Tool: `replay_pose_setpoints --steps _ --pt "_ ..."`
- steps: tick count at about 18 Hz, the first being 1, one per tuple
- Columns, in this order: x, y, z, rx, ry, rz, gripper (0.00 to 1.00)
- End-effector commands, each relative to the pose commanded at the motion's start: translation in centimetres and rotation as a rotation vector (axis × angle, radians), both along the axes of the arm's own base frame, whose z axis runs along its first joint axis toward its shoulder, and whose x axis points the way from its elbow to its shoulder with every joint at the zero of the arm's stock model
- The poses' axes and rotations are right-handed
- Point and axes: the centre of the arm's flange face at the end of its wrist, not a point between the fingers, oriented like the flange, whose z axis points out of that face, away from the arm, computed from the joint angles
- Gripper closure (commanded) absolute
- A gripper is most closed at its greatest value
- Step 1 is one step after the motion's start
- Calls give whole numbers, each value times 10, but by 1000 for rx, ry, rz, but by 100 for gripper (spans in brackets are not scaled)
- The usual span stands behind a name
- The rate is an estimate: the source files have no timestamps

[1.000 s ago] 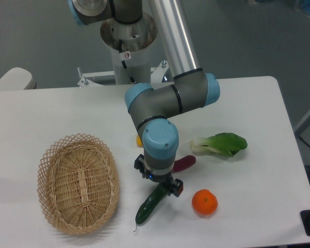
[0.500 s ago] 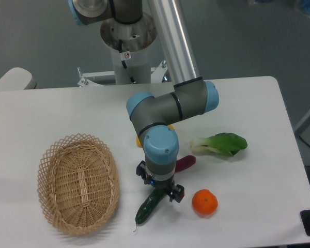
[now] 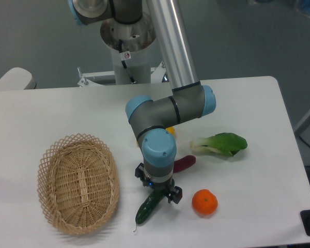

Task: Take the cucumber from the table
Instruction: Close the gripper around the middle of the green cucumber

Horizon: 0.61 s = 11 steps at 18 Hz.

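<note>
The gripper (image 3: 157,194) sits low over the top end of the cucumber (image 3: 149,206), which lies on the table (image 3: 258,103) near the basket (image 3: 78,182), probably to grab it, but it is open, not squeezing.

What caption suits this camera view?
Robot hand poised over the dark green glossy cucumber lying on the white table.

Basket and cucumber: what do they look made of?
The basket looks like woven wicker in a matte tan, with an open lattice rim. The cucumber has smooth, glossy dark green skin with a highlight; whether it is real or plastic cannot be told.
</note>
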Motion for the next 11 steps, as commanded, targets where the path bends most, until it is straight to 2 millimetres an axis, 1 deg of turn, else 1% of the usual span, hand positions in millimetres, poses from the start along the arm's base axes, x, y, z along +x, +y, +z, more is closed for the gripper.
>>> replay_pose_setpoints --steps 1,2,3,4,5,6,7,8,9,11 --pt "0 0 0 0 0 2 0" --pt "0 1 0 5 5 -1 5" --pt "0 2 1 10 10 -3 20" --pt "-1 3 1 13 13 -6 39" --pt "-2 2 1 13 13 -8 50" --pt "-2 2 1 14 15 -12 59" --pt "-2 3 2 16 17 -12 66" --pt "-4 2 2 18 19 -14 71" --pt "-4 2 4 20 22 -21 74" --pt "-6 3 7 23 25 -35 75"
